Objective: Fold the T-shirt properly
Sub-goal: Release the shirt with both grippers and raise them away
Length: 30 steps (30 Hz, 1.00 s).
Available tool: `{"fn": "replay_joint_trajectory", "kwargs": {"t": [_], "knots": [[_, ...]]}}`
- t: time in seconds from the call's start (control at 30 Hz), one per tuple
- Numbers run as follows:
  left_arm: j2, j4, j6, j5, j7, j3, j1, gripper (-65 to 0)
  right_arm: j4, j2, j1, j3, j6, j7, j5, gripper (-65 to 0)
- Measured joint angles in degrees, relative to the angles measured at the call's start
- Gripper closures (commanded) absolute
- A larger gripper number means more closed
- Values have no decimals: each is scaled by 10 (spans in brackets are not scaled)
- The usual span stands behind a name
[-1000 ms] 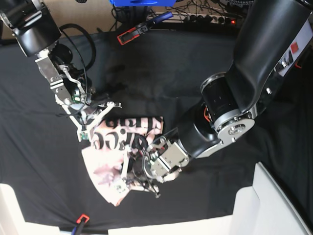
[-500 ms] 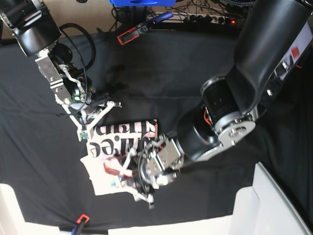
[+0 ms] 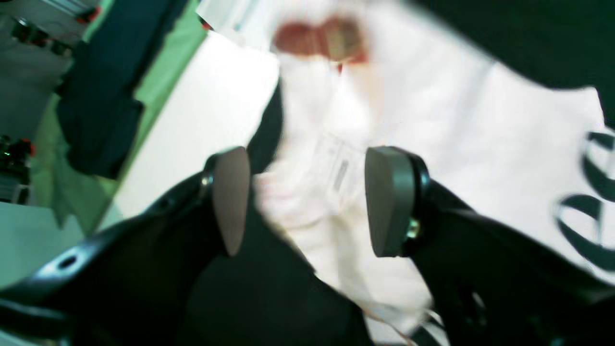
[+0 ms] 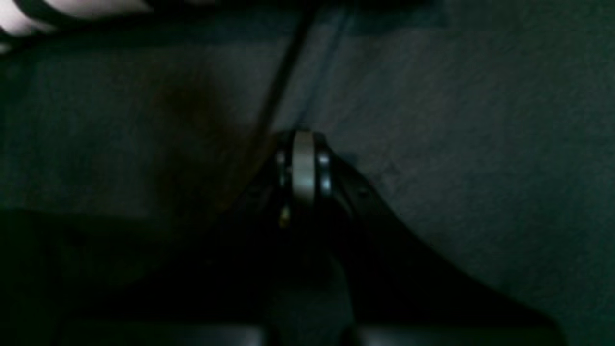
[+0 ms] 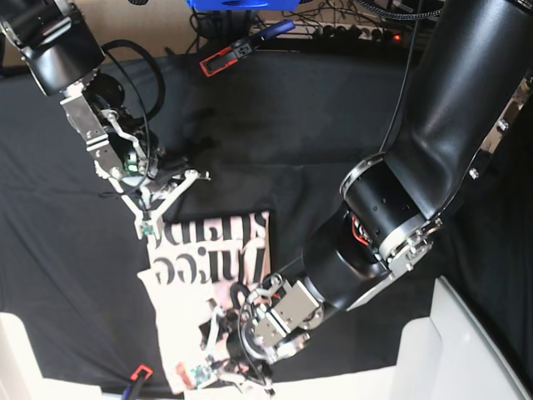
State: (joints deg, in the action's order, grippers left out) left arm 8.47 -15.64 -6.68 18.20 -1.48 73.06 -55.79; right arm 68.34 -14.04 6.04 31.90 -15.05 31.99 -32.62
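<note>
We read the left gripper (image 3: pixel 302 202) jaws as spread, straddling the near hem of the pale pink lettered cotton T-shirt (image 5: pixel 212 279) on the black-clothed tabletop (image 5: pixel 333 125), probably releasing it (blurry), while the right gripper (image 4: pixel 302 163), jaws together, holds nothing beside the shirt's far edge.

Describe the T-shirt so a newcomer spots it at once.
On the black tablecloth, look near the front edge, between the two arms. The T-shirt is a pale pink, partly folded bundle with big black lettering, the only light fabric on the dark cloth.
</note>
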Motion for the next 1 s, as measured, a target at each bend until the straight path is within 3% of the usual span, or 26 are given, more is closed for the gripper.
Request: {"fn": "replay_joint_trajectory", "kwargs": {"t": [0.27,0.4,0.43,0.47,0.53,0.57,0.77,1.0], "knots": [[-1,-1,-5,0,-6,-6,18,-385,1,1,0,0,0,3,0,0],[1,-25,-4,3,-9,-80,15,-376,1,0,0,0,0,3,0,0],[3,-30,-4,3,-22,-116,16,-349,1,0,0,0,0,3,0,0],[4,-39,-3,3,-49,-156,18,-282,1,-2,1,0,0,3,-2,0],[2,-71,4,3,-79,-223,38,-71,9,-15,1,0,4,14,-9,0],[1,-90,5,3,-92,-248,52,0,16,-22,0,0,3,20,-7,0],[0,-178,3,0,-193,-337,155,0,77,-58,5,1,3,25,-8,0],[-2,-226,6,0,-195,-343,230,0,86,-78,14,-2,2,23,-11,0]]}}
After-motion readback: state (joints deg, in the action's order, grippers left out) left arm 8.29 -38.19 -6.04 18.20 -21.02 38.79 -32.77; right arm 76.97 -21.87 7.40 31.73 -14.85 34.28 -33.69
